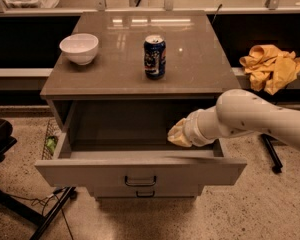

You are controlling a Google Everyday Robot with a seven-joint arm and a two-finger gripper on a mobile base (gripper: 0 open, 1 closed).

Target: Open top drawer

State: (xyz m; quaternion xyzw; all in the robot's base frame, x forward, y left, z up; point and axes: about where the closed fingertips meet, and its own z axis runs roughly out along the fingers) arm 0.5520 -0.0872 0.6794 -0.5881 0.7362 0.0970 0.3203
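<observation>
The top drawer (80, 173) of the grey-beige cabinet stands pulled out toward me, its deep pale interior showing nothing inside. Its flat front carries a small dark bar handle (140, 181). My white arm reaches in from the right. The gripper (178, 134) is inside the drawer at its right side, just behind the front panel, and shows only as a pale tan end piece.
On the cabinet top stand a white bowl (79, 48) at the left and a blue soda can (154, 57) in the middle. A yellow cloth (270, 66) lies on the ledge at right. A lower drawer handle (145, 194) shows below. A dark chair base (5, 194) is at left.
</observation>
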